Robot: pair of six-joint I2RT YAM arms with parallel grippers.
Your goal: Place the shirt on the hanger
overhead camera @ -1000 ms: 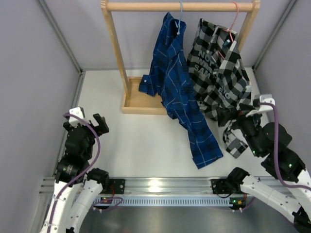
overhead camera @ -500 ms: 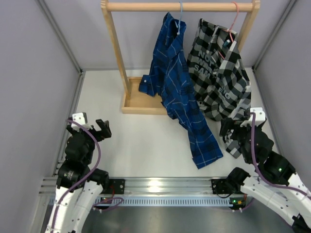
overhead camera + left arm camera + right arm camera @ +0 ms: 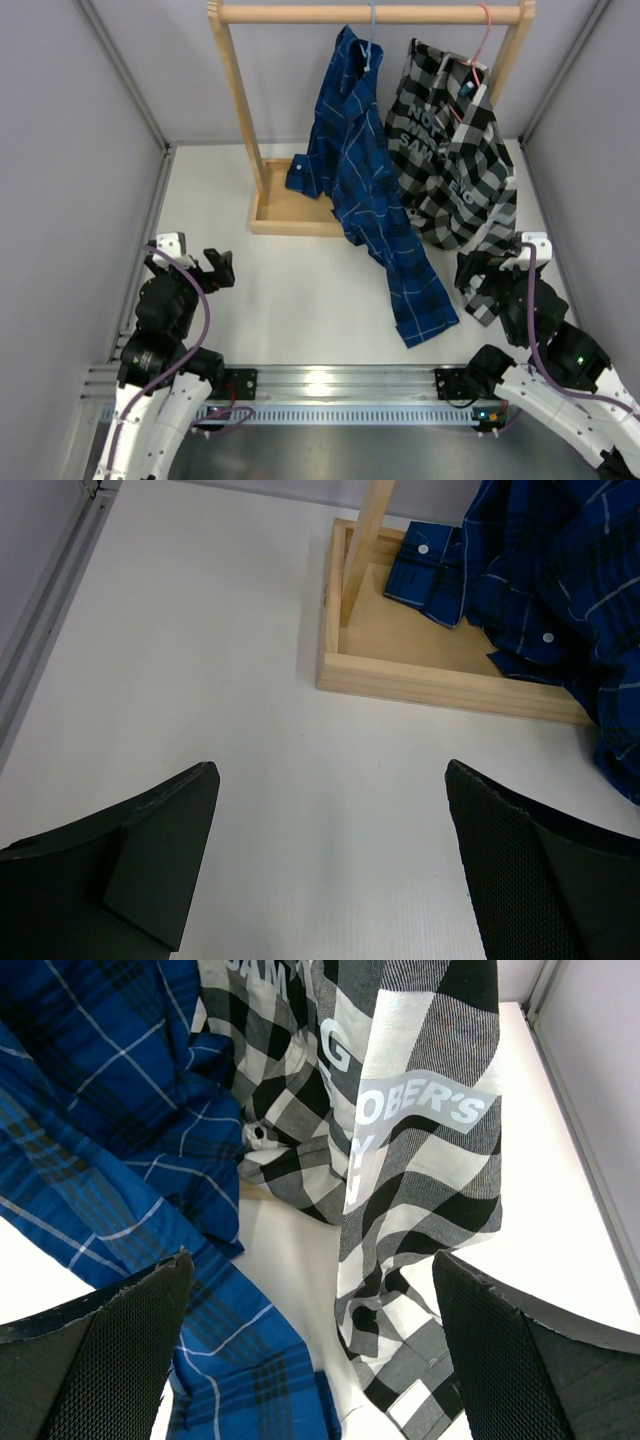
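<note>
Your left gripper (image 3: pixel 330 780) is spread wide and empty over bare white worktop (image 3: pixel 290 290) by the left edge. Your right gripper (image 3: pixel 312 1260), just as wide and empty, hangs near the right edge above the black-and-white checked shirt (image 3: pixel 400 1160). The dark blue plaid shirt (image 3: pixel 355 170) hangs on the thin light-blue wire hanger (image 3: pixel 372 35) at the far edge, its tail on the worktop.

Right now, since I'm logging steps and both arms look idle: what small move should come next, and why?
Probably just draw the open right gripper back, clear of the checked shirt. The shirt already hangs from the hanger on the rail, its tail on the table, and the left gripper is open and empty too.
</note>
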